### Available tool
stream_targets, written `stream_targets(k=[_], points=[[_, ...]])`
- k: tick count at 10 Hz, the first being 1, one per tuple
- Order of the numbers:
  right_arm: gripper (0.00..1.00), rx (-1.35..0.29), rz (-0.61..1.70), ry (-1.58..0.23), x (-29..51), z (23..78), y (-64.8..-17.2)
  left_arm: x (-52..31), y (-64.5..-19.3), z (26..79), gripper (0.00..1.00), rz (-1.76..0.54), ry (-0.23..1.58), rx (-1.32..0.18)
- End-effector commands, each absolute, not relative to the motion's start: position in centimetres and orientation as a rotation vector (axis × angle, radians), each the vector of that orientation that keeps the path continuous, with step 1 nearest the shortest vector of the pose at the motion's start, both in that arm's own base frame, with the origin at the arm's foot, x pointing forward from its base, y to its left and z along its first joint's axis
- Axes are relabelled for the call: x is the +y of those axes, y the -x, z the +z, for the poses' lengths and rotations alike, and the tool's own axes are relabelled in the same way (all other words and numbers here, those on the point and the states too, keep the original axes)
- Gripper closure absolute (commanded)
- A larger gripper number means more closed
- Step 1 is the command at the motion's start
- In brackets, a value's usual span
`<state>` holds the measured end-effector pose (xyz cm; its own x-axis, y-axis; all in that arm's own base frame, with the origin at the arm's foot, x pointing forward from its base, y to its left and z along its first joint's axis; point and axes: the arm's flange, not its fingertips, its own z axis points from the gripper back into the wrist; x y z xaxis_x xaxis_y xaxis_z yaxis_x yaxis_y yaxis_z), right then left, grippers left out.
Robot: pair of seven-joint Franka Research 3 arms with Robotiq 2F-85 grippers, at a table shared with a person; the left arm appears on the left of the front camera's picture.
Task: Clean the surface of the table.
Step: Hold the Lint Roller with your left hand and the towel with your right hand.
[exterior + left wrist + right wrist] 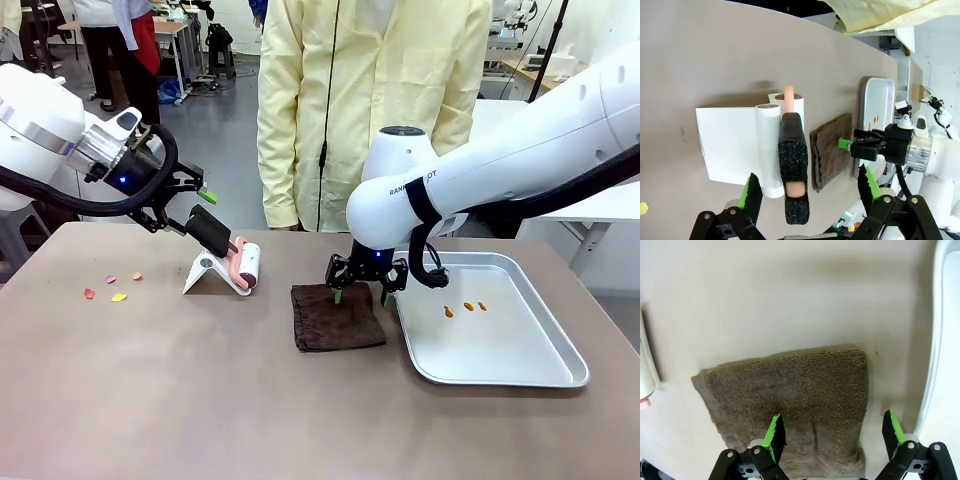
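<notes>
The taupe table [200,400] carries a folded dark brown cloth [337,318] at its middle. My right gripper [361,296] hovers open just above the cloth's far edge. In the right wrist view one fingertip [776,432] is over the cloth [800,395] and the other is past its edge, towards the tray. A lint roller with a black handle [212,232] leans on a white stand [205,272]. My left gripper [190,212] is open at the handle's upper end. The left wrist view has the handle [792,155] lying between the spread fingers of this gripper [809,185].
A silver metal tray [520,365] with a few orange scraps lies at the right, close to the cloth. Small coloured scraps [110,287] lie on the table at the left. A person in a yellow coat [370,100] stands at the far edge.
</notes>
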<state>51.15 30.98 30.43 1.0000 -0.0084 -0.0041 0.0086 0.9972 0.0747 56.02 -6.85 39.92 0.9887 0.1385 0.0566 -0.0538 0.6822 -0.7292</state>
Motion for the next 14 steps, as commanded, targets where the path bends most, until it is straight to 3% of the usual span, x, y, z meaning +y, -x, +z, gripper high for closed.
stream_targets(k=[1, 2, 3, 4, 5, 6, 7, 8, 9, 10, 14], points=[[0.00, 0.017, 0.005, -0.065, 31.36, 30.60, -51.51, -6.87, -56.50, 39.65, 0.00, 0.086, 0.821, -0.118], [0.00, 0.029, -0.004, -0.064, 31.37, 30.63, -51.57, -6.83, -56.57, 39.52, 0.00, 0.088, 0.820, -0.116], [0.00, 0.041, 0.003, -0.068, 31.41, 30.63, -51.60, -6.82, -56.68, 39.40, 0.29, 0.095, 0.814, -0.112], [0.60, 0.042, 0.015, -0.061, 31.49, 30.53, -51.54, -6.92, -56.64, 39.30, 0.60, 0.080, 0.801, -0.096], [0.59, 0.047, 0.021, -0.057, 31.53, 30.49, -51.50, -7.00, -56.63, 39.29, 0.89, 0.076, 0.804, -0.102], [1.00, 0.048, 0.022, -0.057, 31.53, 30.46, -51.45, -6.95, -56.60, 39.25, 1.00, 0.072, 0.807, -0.106], [0.65, 0.051, 0.023, -0.065, 31.50, 30.52, -51.37, -6.95, -56.55, 39.28, 1.00, 0.071, 0.808, -0.109], [1.00, 0.052, 0.022, -0.069, 31.45, 30.55, -51.36, -6.96, -56.56, 39.33, 1.00, 0.075, 0.811, -0.114], [0.87, 0.052, 0.023, -0.066, 31.50, 30.46, -51.37, -6.98, -56.54, 39.39, 0.96, 0.076, 0.814, -0.116], [1.00, 0.053, 0.023, -0.067, 31.53, 30.38, -51.37, -6.97, -56.54, 39.38, 1.00, 0.074, 0.813, -0.116], [1.00, 0.061, 0.017, -0.078, 31.55, 30.11, -51.40, -6.90, -56.52, 39.56, 1.00, 0.066, 0.821, -0.115]])
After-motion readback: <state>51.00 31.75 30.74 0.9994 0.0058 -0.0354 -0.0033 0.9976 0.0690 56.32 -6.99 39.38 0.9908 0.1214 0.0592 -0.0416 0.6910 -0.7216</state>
